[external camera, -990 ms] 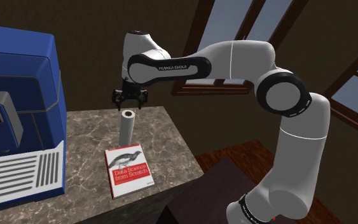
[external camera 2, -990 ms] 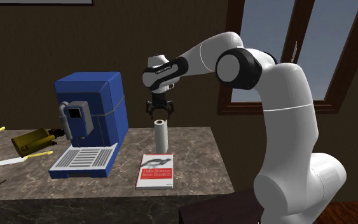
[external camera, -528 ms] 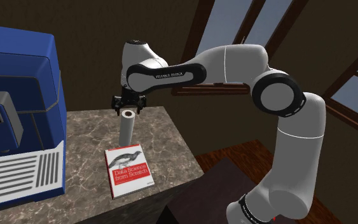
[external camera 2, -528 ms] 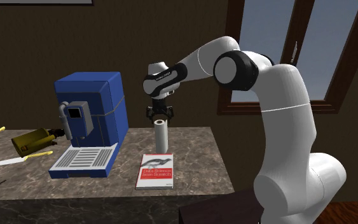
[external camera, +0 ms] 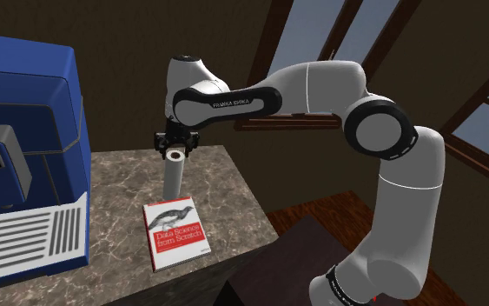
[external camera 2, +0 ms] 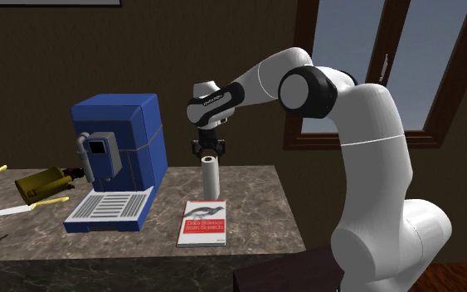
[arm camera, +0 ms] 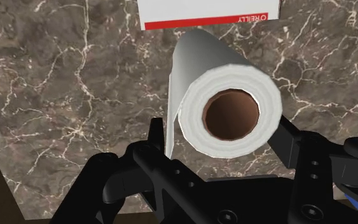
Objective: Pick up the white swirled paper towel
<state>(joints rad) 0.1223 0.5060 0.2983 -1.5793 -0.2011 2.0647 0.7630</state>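
Observation:
A white paper towel roll (external camera: 174, 176) with a brown core stands upright on the marble counter (external camera: 230, 193), just behind a book. My black gripper (external camera: 175, 149) comes straight down over its top end. In the wrist view the roll (arm camera: 229, 114) sits between my two fingers (arm camera: 288, 139), which press against its sides, so the gripper (arm camera: 222, 137) is shut on it. From the second exterior view the gripper (external camera 2: 209, 152) caps the top of the roll (external camera 2: 209, 177), whose base rests on the counter.
A white and red book (external camera: 176, 231) lies flat in front of the roll. A big blue coffee machine (external camera: 21, 148) with a slotted drip tray stands at the shoulder view's left. A bottle (external camera 2: 44, 182) and knives (external camera 2: 22, 207) lie beyond it. The counter's edge (external camera: 255, 204) is near.
The gripper came down onto the top of the roll, and its fingers went from wide apart to shut against the roll's sides. The roll has not moved.

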